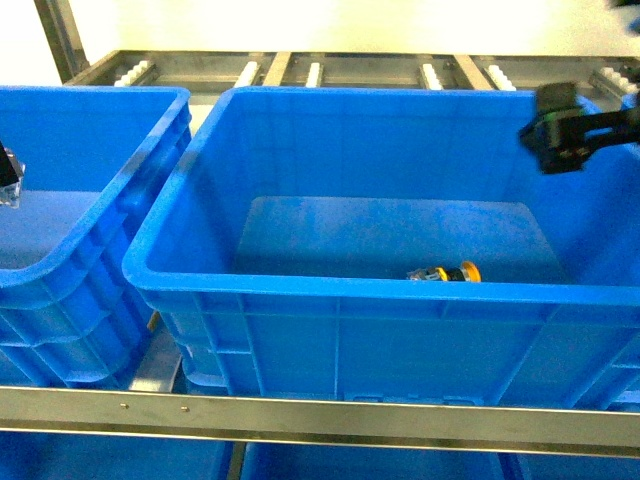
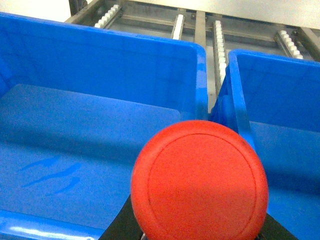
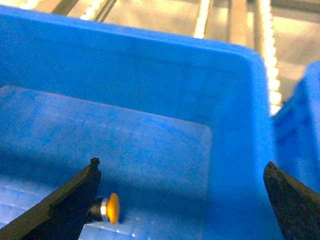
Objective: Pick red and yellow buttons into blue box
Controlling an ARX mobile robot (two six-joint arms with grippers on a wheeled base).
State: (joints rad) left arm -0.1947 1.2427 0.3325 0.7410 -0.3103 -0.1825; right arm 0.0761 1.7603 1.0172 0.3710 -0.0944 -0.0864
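Right up against the left wrist camera sits the red button (image 2: 199, 181), its round cap filling the lower middle of that view, with dark finger shapes showing just under it on both sides. The left gripper (image 2: 197, 227) appears clamped on it, though the contact itself is hidden behind the cap. In the head view only a sliver of this gripper (image 1: 8, 178) shows at the left edge, above the neighbouring blue crate (image 1: 90, 180).

The yellow button (image 1: 446, 272) already lies on its side on the floor of the blue box (image 1: 340, 285), near the front wall and right of centre. The right gripper (image 3: 182, 200) hangs over that box near its right wall, jaws wide apart and holding nothing; from its own camera the yellow cap (image 3: 113, 208) peeks out beside the left finger.

So, as I read it, one button is delivered and the red one has yet to cross over. The worry is where it gets let go: the left wrist view looks down mostly into the left crate, with the two rims (image 2: 220, 100) meeting just ahead and to the right. Released here, the button would likely land in the wrong crate. Carried across too low, it could strike those thick rims and be knocked loose.

Beyond the crates, metal rails with white rollers (image 1: 310, 72) run across the back, and a steel bar (image 1: 320, 415) fronts the shelf.
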